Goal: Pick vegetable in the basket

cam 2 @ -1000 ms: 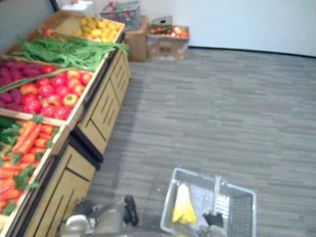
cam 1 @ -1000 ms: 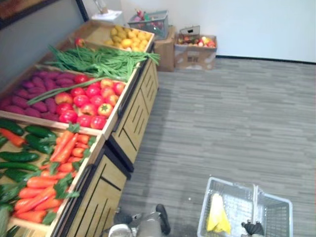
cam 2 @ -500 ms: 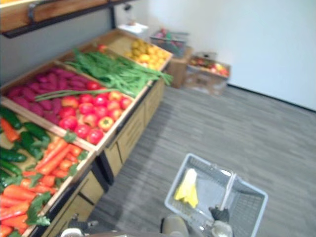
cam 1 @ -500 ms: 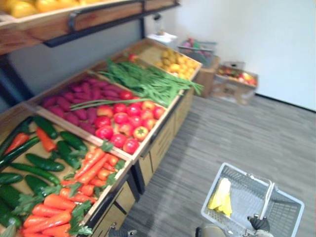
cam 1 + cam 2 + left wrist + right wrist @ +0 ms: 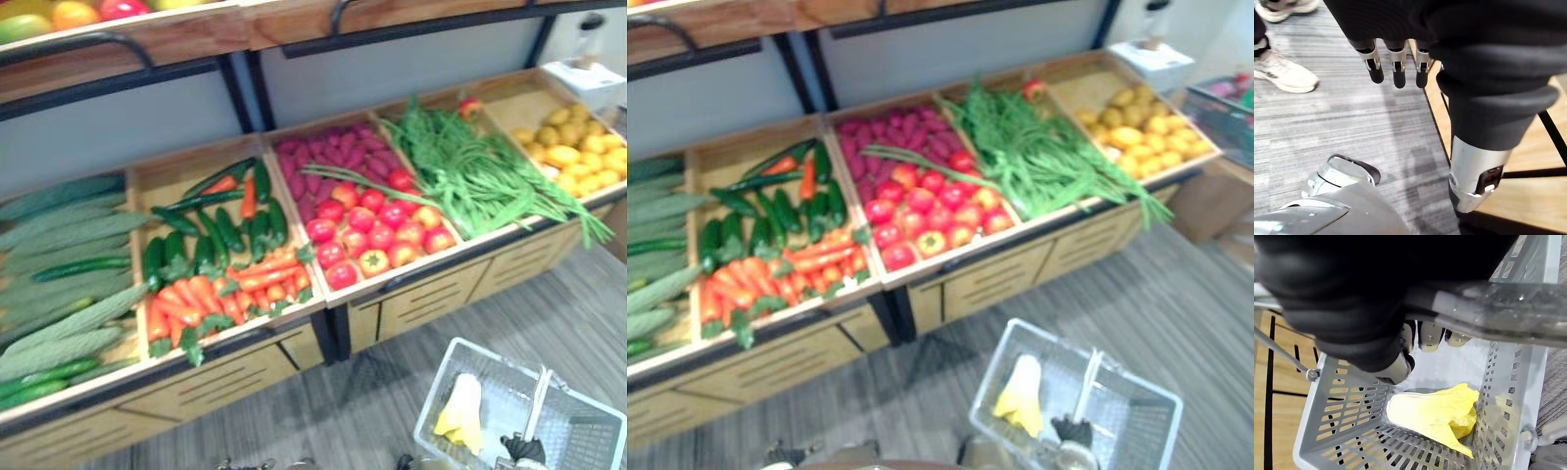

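R hand [image 5: 520,449] curled on handle [image 5: 1488,303], yellow veg [image 5: 1435,411] in basket [image 5: 1337,401] below

Camera now square to produce stand [image 5: 235,367]

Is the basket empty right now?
No, a yellow leafy vegetable lies on the bottom of the grey basket.

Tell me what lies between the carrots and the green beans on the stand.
One bin: red tomatoes in front, purple tubers behind, separating carrots from green beans. The left eye view shows it.
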